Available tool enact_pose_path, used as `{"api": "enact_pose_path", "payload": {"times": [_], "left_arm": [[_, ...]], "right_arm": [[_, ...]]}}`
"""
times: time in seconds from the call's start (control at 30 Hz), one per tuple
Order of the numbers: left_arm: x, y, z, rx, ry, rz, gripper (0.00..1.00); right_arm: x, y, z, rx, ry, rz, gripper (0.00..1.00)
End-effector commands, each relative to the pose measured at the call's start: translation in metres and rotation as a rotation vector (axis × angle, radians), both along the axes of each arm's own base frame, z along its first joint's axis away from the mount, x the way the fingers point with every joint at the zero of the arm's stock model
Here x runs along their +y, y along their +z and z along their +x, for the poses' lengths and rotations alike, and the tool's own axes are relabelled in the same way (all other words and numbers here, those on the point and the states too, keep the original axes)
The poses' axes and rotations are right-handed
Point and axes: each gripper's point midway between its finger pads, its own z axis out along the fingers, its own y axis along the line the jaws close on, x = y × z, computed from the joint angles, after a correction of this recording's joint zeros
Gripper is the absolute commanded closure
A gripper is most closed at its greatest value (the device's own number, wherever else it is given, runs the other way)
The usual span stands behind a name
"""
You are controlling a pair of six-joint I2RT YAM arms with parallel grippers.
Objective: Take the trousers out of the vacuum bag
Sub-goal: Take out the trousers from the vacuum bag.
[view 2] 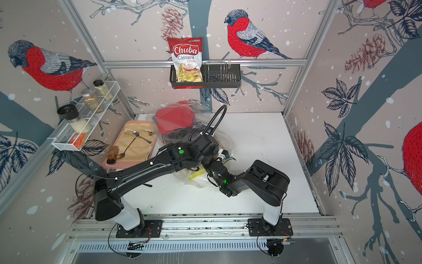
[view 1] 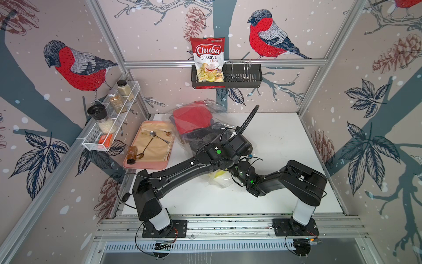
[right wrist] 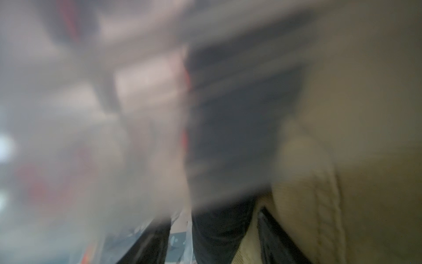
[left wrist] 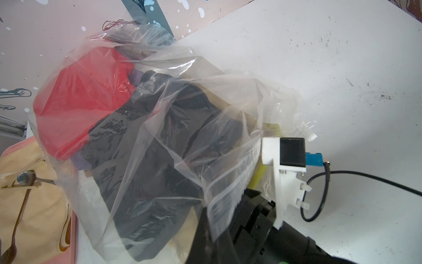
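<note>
The white table (view 1: 285,141) carries the vacuum bag (view 1: 178,128), crumpled at the centre of both top views, just right of the pink tray (view 1: 146,165). Inside the bag, red trousers (left wrist: 80,102) fill the left wrist view's upper left and black trousers (left wrist: 159,164) its middle. At that view's bottom the left gripper (left wrist: 205,224) pinches the bag's zip-strip edge. The right gripper (right wrist: 214,219), blurred inside the bag, has its fingers spread beside black cloth, with tan trousers (right wrist: 342,194) at right.
</note>
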Motion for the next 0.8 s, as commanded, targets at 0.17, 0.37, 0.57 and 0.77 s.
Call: {"api": "enact_pose_path", "payload": {"times": [0.17, 0.37, 0.57, 0.77], "left_arm": [[-0.003, 0.000, 0.002, -0.008, -0.009, -0.009, 1.00], [-0.002, 0.000, 0.003, -0.009, -0.006, -0.009, 1.00], [-0.002, 0.001, 0.002, -0.006, -0.009, -0.015, 1.00], [-0.002, 0.001, 0.002, -0.006, -0.008, -0.014, 1.00]], "right_arm": [[0.005, -0.013, 0.011, 0.041, 0.000, -0.024, 0.35], [0.011, -0.010, 0.022, 0.016, 0.020, -0.026, 0.39], [0.017, -0.011, 0.033, 0.013, 0.018, -0.042, 0.40], [0.015, -0.009, 0.040, 0.001, 0.020, -0.024, 0.51]]}}
